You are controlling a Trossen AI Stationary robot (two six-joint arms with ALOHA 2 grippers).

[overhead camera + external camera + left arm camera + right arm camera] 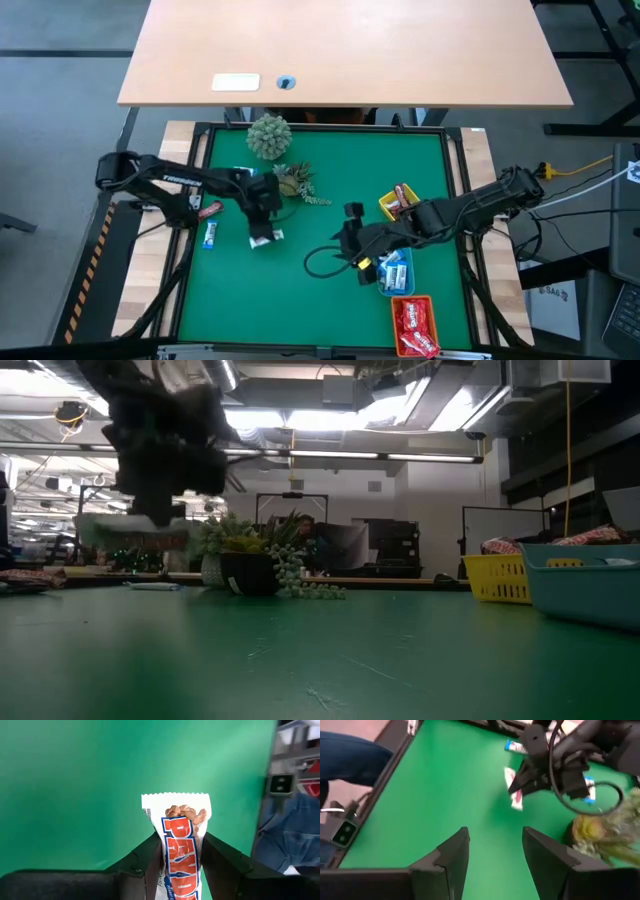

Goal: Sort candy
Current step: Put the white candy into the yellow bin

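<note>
Holding bar (181, 845) lengthwise between left gripper (181, 865) fingers | trays (408, 297) lie toward right gripper (492, 855), which is parted, empty.

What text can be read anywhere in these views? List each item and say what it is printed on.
"PAYD", cut off below: on the white candy wrapper clamped in the left gripper.
White lettering on the left arm: "TROSSEN".
Red packets in the orange tray: print too small to read.
</note>
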